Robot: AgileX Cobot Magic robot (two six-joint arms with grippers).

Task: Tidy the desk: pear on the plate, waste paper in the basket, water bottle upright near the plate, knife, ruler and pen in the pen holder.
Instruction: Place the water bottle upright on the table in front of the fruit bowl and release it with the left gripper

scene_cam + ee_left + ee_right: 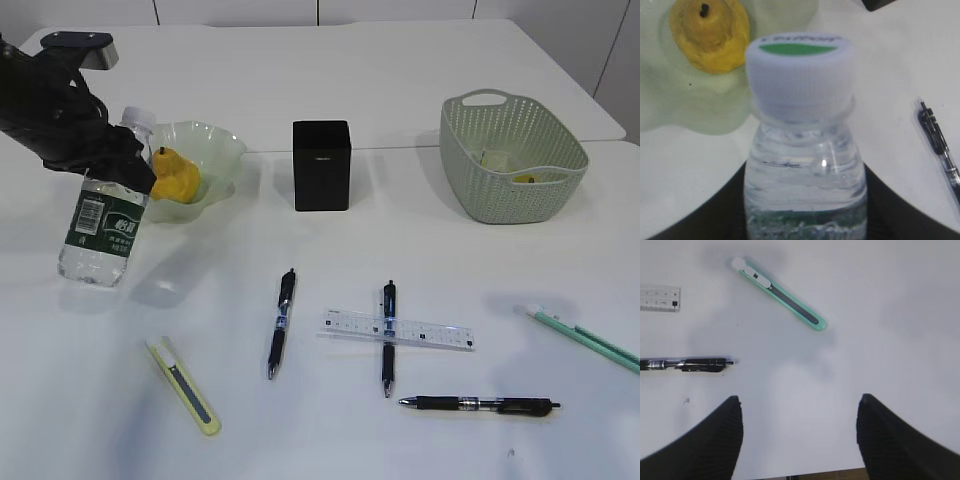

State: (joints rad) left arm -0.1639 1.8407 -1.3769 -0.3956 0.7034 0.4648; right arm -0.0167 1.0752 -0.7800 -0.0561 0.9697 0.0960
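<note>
Bottle first, on your far left: your left end effector (112, 160) pinches the water bottle (103, 210) around its upper body, and the clear bottle hangs slightly tilted above the counter (420, 100), just beside the plate (215, 150). You see a white ribbed cap with a green mark on top, water inside, and a dark green label. The plate is pale green with a wavy rim, and the yellow pear (175, 178) with its dark stem sits in it. Below, a yellow-green knife (184, 385) lies flat. Moving right, a black pen (281, 322) lies near the middle, and behind it stands the black box-shaped pen holder (321, 165). Next, a clear ruler (397, 331) lies across a second black pen (388, 337), with a third pen (480, 404) below it. Farther right, the green woven basket (512, 160) holds pale scraps, and a teal knife (778, 293) lies ahead of your right end effector (799, 432), whose jaws stand spread over bare counter.
</note>
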